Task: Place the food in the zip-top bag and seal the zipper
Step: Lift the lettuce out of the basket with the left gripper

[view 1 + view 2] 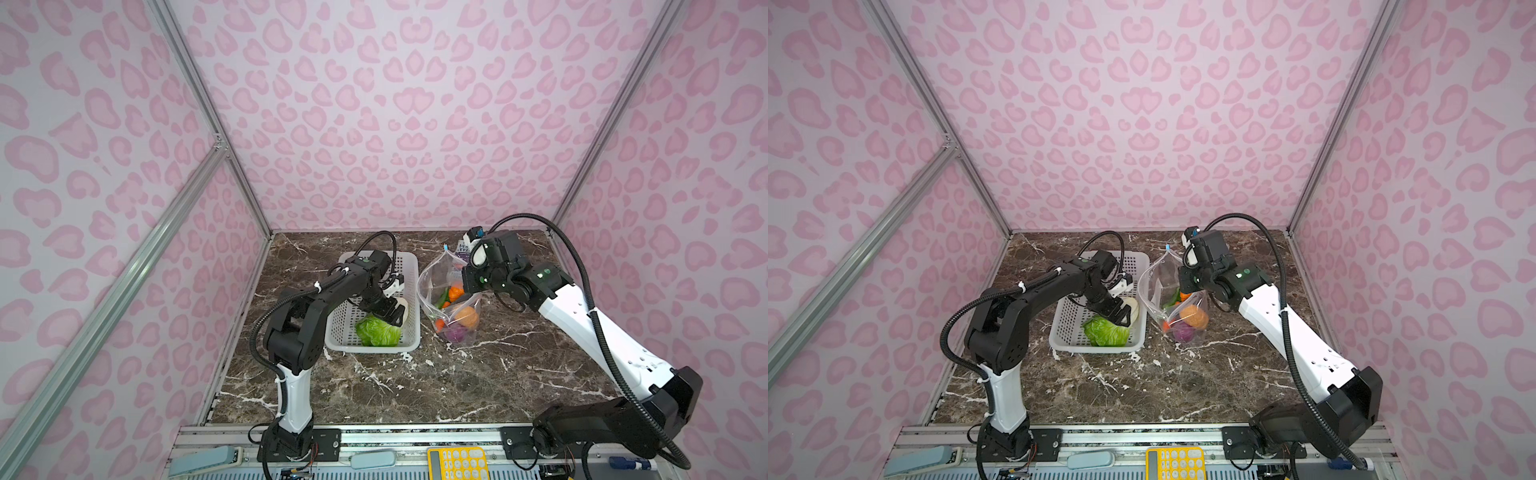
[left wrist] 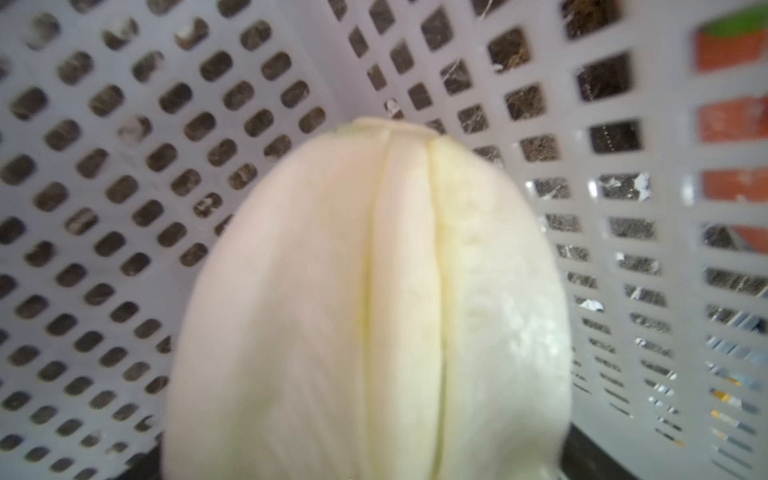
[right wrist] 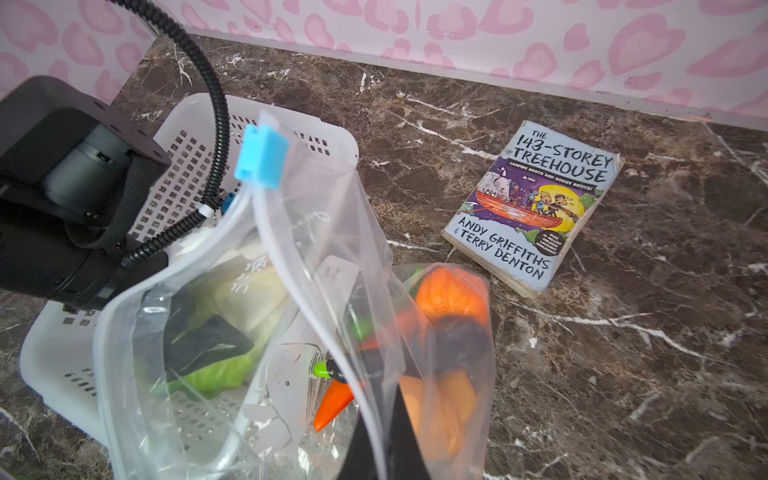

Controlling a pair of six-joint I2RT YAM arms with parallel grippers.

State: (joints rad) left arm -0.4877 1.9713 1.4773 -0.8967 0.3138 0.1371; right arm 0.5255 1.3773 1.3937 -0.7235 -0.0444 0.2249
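Two left fingers (image 1: 1121,313) wide — cabbage (image 1: 1106,332) between

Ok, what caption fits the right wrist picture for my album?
Clear bag holding toy vegetables, blue slider up, near a basket and a book.

Bright even light, faint shadows, left wrist close-up apparently blurred

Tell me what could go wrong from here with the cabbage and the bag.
1. The cabbage in the basket looks bulky against the mouth of the zip-top bag; it may snag on the rim.
2. The right gripper pinches just one edge of the bag; a push could tug the film free or tip it, spilling the carrot.
3. The left gripper stands wide around the cabbage's smooth pale end; it might slip on lifting.
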